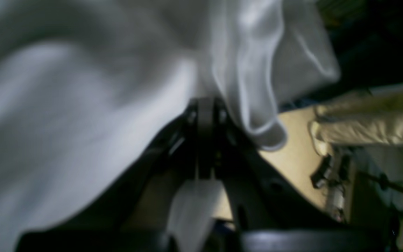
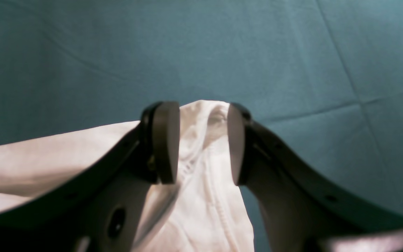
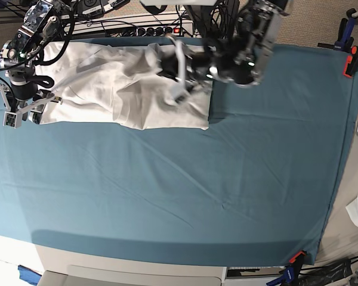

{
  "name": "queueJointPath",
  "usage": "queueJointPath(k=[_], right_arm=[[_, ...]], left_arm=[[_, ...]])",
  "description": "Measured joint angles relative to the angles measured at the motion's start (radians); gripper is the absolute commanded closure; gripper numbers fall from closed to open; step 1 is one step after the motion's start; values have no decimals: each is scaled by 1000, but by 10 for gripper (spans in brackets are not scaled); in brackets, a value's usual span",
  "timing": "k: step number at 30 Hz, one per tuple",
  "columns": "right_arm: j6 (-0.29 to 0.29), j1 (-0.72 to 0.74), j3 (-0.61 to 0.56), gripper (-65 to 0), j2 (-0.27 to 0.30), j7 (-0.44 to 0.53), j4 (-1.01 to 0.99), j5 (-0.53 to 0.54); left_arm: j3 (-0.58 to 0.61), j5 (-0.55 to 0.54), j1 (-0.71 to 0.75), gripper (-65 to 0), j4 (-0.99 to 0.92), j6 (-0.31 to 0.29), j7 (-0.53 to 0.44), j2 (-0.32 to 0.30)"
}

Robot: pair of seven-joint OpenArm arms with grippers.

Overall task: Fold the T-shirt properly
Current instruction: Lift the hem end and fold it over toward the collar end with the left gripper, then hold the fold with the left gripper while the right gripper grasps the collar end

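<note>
Plain white wrinkled cotton T-shirt (image 3: pixel 125 89) lies along far edge of large teal cloth (image 3: pixel 167 190), long axis left-right. Left gripper (image 3: pixel 178 71) clamped on lifted fabric mid-shirt. Right gripper (image 2: pixel 203 141) jaws part open, above end hem near far corner — likely lowers, then closes next.

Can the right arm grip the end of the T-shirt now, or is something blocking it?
Probably yes. The right gripper is open with a bunched edge of the T-shirt well below its fingers, lying on the teal cloth. Nothing blocks it; it seems only to need lowering, then closing.
</note>
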Motion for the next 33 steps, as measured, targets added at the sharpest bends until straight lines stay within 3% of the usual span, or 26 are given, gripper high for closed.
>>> queueJointPath(k=[4, 10, 14, 17, 23, 26, 30, 33], right_arm=[[0, 0, 0, -230, 0, 0, 0, -1], [0, 0, 0, -230, 0, 0, 0, -1], [18, 0, 0, -230, 8, -1, 0, -2], [42, 0, 0, -230, 59, 0, 0, -29], [34, 0, 0, -233, 196, 2, -4, -208], [14, 0, 14, -321, 232, 5, -71, -245], [-42, 20, 88, -331, 256, 9, -220, -206], [-48, 69, 190, -331, 285, -23, -347, -12]], left_arm=[[97, 6, -1, 0, 0, -6, -13, 39], [187, -54, -14, 0, 0, -134, -14, 43], [174, -45, -12, 0, 0, -137, -8, 42], [141, -42, -12, 0, 0, -137, -6, 40], [84, -35, -12, 0, 0, -137, 23, 29], [78, -15, -12, -47, 0, -137, 23, 24], [78, -9, -12, -95, 0, -137, 23, 14], [78, -8, -12, -95, 0, -137, 23, 13]])
